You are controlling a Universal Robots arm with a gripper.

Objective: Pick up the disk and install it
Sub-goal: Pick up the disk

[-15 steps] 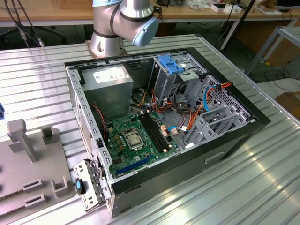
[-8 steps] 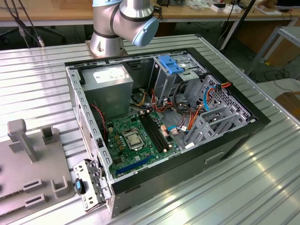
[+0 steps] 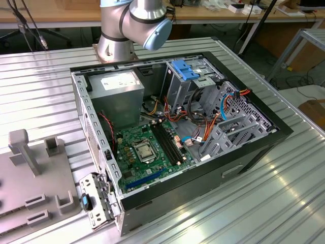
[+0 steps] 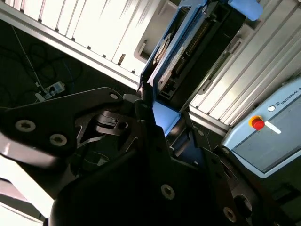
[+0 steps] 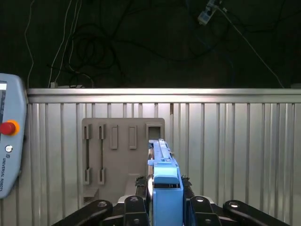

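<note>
Grey slotted fixture plate (image 3: 12, 188) is sitting on the exterior view's left, open black computer case (image 3: 244, 162) right of it. In the first wrist view the gripper (image 5: 164, 186) is pinching the silver-grey blue-bracketed disk (image 5: 162, 160) tight, edge-on in the air, probably for sliding in straight.

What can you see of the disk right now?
The disk is a thin silver-grey metal slab framed by a blue plastic bracket. The first wrist view shows it edge-on, upright and clamped in the gripper. In the second wrist view it sticks out past the gripper, showing a flat face and a dark side. It is held clear of the ribbed table, with the grey slotted holder behind it. Only the gripper seems to touch it.
</note>
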